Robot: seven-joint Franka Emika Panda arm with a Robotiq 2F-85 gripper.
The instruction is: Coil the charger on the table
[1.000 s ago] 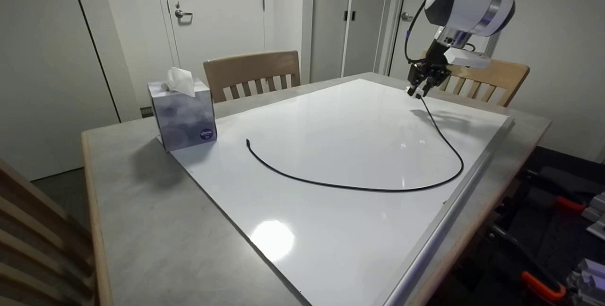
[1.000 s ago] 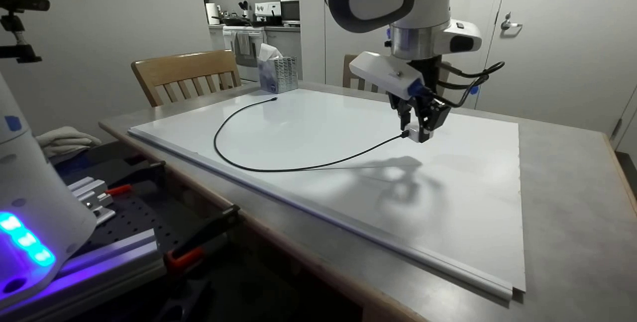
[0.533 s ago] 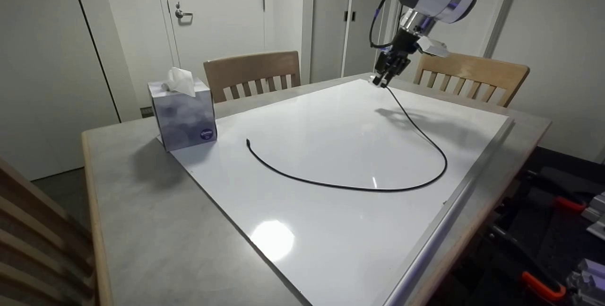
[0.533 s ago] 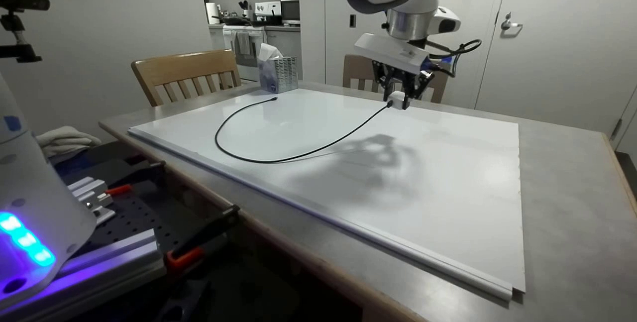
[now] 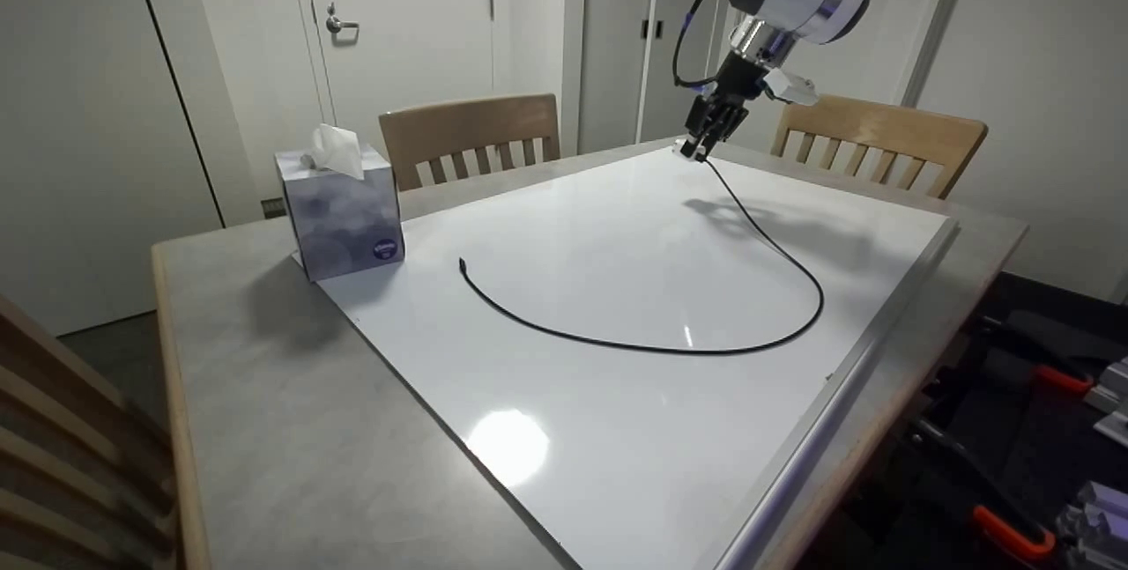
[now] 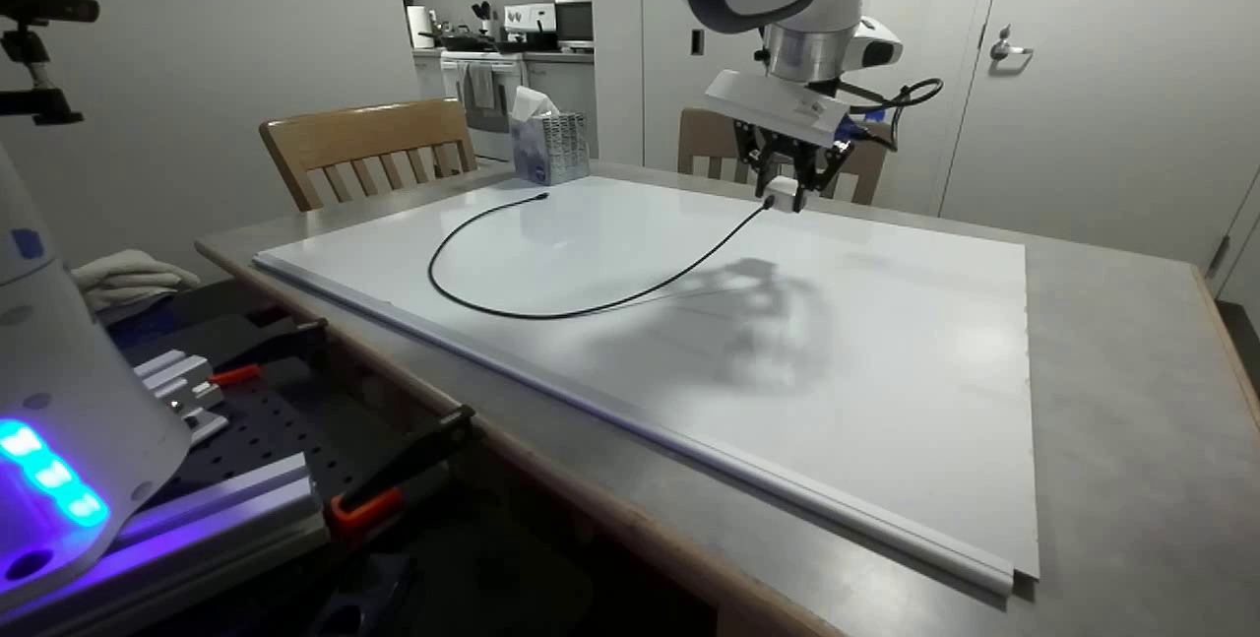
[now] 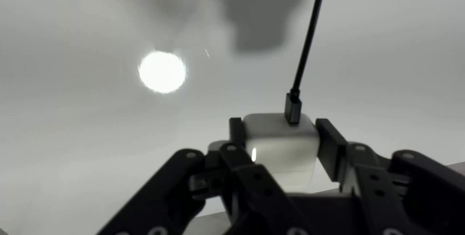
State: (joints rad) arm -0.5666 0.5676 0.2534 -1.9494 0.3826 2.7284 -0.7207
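Note:
The charger is a long thin black cable point(image 5: 705, 352) with a white adapter block point(image 7: 283, 151) at one end. My gripper point(image 7: 279, 129) is shut on the block, its pads point(image 7: 328, 144) on either side. In both exterior views the gripper point(image 5: 694, 152) point(image 6: 781, 199) holds the block point(image 6: 785, 192) above the table's glossy white panel point(image 5: 546, 253). The cable's plug point(image 7: 292, 109) sits in the block's face. From there the cable slopes down and lies in one wide open curve point(image 6: 536, 316) on the panel. Its free end point(image 5: 463, 266) lies near the tissue box.
A tissue box point(image 5: 344, 218) stands at a panel corner and also shows in an exterior view point(image 6: 551, 145). A raised metal rail point(image 6: 630, 420) runs along the panel's robot-side edge. Wooden chairs point(image 5: 476, 129) point(image 6: 369, 140) stand around the table. Clamps with orange handles point(image 6: 364, 514) sit by the robot base.
My gripper has moved with the block across the panel, away from the rail, slowing lately. The cable's bend has been drawn away from the rail. The free end has stayed put.

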